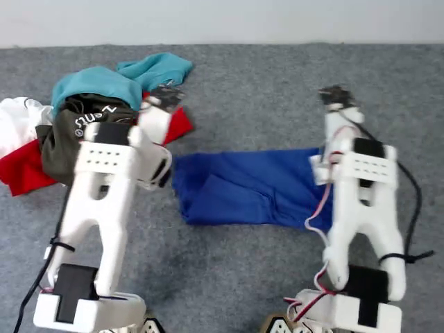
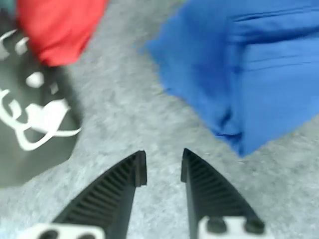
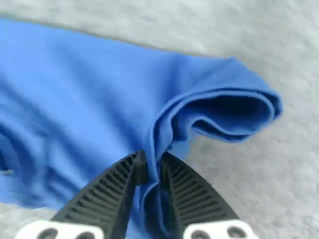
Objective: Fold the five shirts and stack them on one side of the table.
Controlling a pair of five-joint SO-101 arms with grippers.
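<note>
A blue shirt (image 1: 250, 186) lies partly folded on the grey carpet between the two arms. My right gripper (image 3: 152, 163) is shut on a raised fold at the blue shirt's (image 3: 89, 89) right edge, and sits at that edge (image 1: 320, 166) in the high view. My left gripper (image 2: 163, 167) is open over bare carpet, just off the blue shirt's (image 2: 249, 64) left corner, with nothing between its fingers. At the far left is a heap of a teal shirt (image 1: 104, 80), a dark printed shirt (image 1: 73, 135), a white shirt (image 1: 17, 121) and a red shirt (image 1: 24, 170).
Grey carpet (image 1: 263, 90) covers the whole table, with open room behind the blue shirt and along the front between the arm bases. The dark printed shirt (image 2: 30, 114) and red shirt (image 2: 57, 25) lie close beside the left gripper.
</note>
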